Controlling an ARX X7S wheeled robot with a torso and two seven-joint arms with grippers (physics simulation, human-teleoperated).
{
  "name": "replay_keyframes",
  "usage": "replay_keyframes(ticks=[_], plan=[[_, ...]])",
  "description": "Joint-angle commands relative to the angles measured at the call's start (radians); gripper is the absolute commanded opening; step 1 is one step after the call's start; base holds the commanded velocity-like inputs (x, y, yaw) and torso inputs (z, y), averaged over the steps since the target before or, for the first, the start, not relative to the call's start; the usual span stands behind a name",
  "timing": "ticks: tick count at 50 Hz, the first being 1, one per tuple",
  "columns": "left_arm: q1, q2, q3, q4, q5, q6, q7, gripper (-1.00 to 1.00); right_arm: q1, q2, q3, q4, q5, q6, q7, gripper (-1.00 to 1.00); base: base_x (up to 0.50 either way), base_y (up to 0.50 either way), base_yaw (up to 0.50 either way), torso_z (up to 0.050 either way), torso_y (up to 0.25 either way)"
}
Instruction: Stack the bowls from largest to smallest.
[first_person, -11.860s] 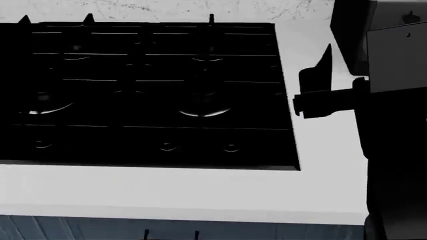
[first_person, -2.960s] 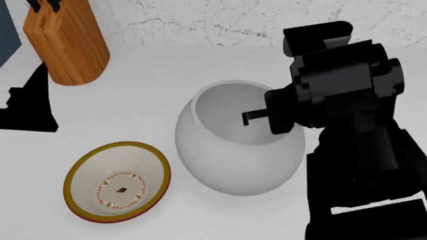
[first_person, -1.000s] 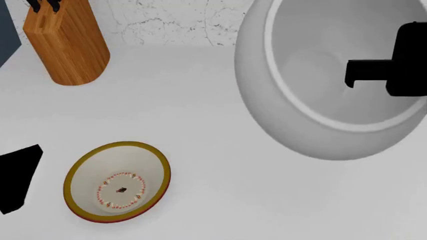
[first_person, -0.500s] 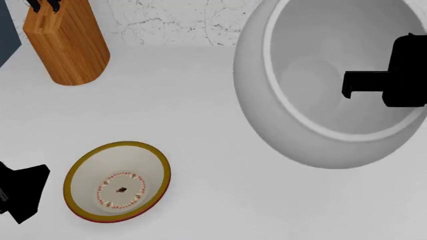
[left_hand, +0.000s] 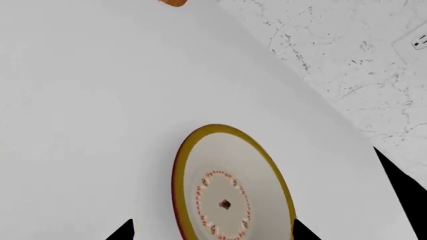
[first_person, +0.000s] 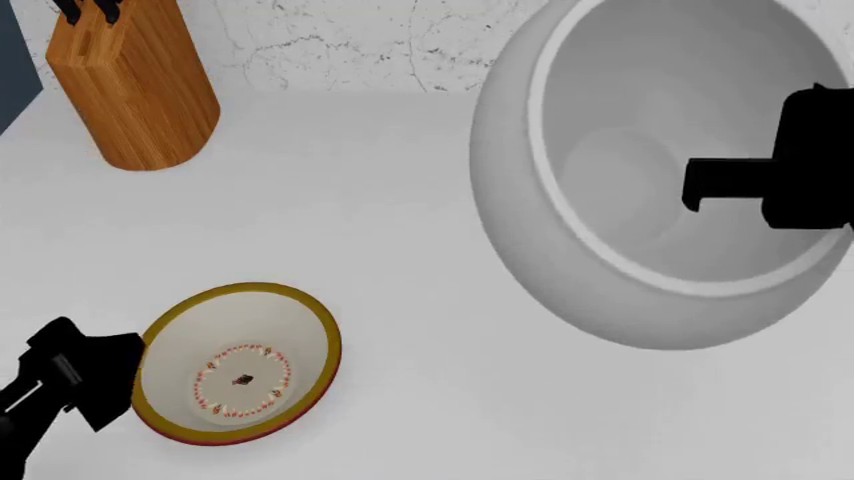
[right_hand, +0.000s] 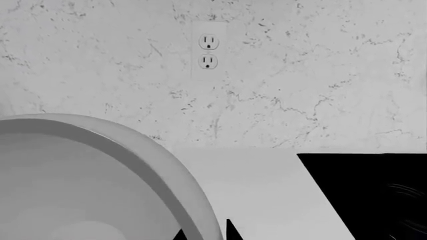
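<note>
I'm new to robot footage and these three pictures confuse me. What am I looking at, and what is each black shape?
It is a simulated two-armed robot at a white kitchen counter. The head view looks down from its head; the other two come from cameras near each pincer. The right pincer grips the rim of a large pale grey bowl, lifted and tilted. The left pincer sits beside a smaller yellow-rimmed bowl resting on the counter. A wooden knife block stands at the back. The right wrist view shows a wall outlet and a black stove.
</note>
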Motion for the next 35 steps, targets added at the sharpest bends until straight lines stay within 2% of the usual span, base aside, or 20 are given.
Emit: replay_keyframes(ticks=[1,20,35], plan=[[-0.018,0.028,0.037,-0.066,0.090,0.008,0.061,1.00,-0.005,0.008,-0.002,-0.004,-0.016,-0.011,-0.011,-1.00,0.00,0.00,0.00,0.000,0.000],[-0.025,0.055,0.091,-0.145,0.217,0.039,0.151,1.00,-0.012,0.014,-0.012,-0.014,0.030,-0.023,0.043,-1.00,0.00,0.00,0.00,0.000,0.000],[-0.053,0.081,0.157,-0.238,0.313,0.065,0.237,1.00,-0.039,0.040,-0.015,-0.010,-0.022,-0.040,-0.023,-1.00,0.00,0.00,0.00,0.000,0.001]])
